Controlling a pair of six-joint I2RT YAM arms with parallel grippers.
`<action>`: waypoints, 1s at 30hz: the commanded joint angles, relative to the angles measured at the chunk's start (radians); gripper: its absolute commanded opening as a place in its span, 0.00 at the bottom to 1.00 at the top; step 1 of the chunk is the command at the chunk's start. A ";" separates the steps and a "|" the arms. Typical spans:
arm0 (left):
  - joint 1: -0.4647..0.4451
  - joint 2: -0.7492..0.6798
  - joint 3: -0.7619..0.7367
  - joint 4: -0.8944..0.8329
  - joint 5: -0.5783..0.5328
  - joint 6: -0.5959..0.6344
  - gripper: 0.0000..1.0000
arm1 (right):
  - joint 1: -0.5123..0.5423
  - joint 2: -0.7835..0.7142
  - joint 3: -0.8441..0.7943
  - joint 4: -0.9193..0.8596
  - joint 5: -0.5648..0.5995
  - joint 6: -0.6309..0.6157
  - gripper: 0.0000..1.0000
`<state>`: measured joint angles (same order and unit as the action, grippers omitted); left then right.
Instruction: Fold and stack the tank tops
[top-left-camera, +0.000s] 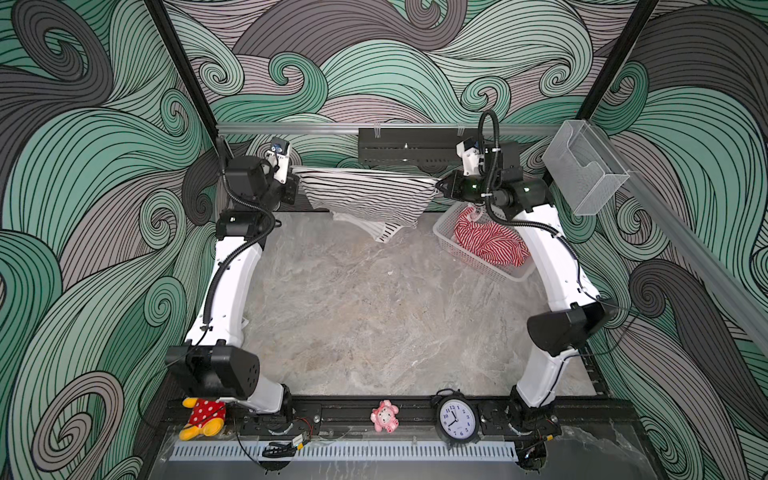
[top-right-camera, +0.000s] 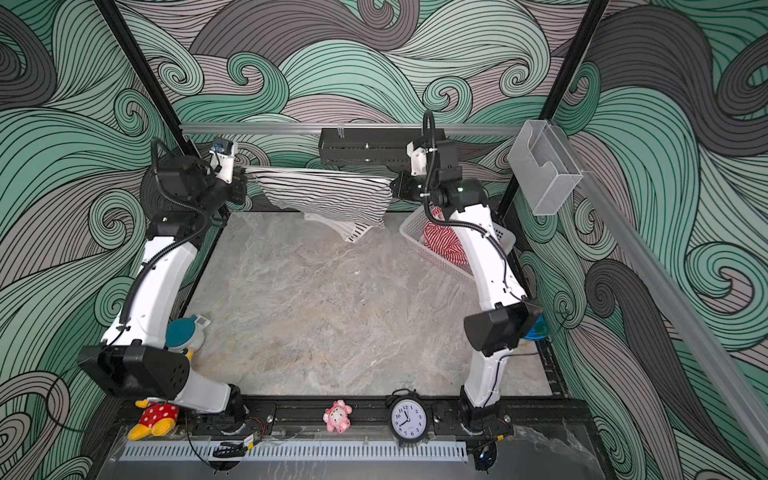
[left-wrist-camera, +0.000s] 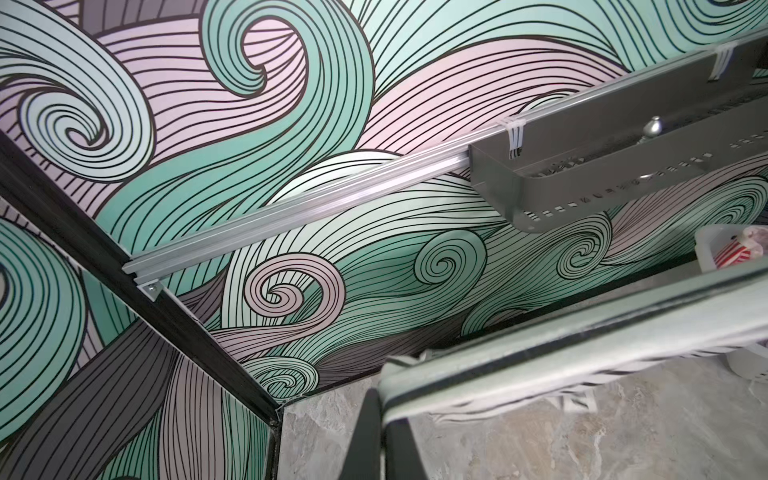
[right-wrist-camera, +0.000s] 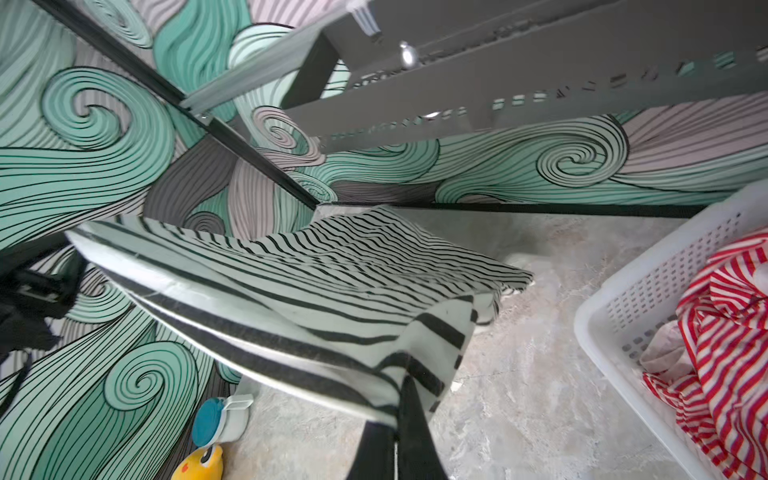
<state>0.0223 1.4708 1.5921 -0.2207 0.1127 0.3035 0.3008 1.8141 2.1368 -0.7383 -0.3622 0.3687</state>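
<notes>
You're holding the black-and-white tank top (top-left-camera: 365, 195) stretched across the upper middle in both top views, long axis running left-right. The left jaws and right jaws are each clamping an end of its upper edge, and the lower part is dangling toward the surface (top-left-camera: 374, 316). The red-and-white tank top (top-left-camera: 490, 245) is sitting in the basket (top-left-camera: 446, 239) just beside the right end, so I'd say your open room is lying toward the lower centre.
</notes>
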 joint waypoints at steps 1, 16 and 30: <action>0.037 0.054 -0.212 0.067 0.028 0.013 0.00 | 0.004 0.048 -0.264 0.132 0.005 0.034 0.00; 0.013 0.003 -0.593 -0.410 0.220 0.416 0.00 | 0.100 -0.101 -1.033 0.313 0.088 0.069 0.00; -0.157 -0.103 -0.749 -0.548 -0.041 0.522 0.00 | 0.128 -0.245 -1.109 0.150 0.210 0.028 0.00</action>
<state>-0.1387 1.4223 0.8200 -0.7227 0.1356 0.8154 0.4282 1.6440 1.0306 -0.5282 -0.1978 0.4091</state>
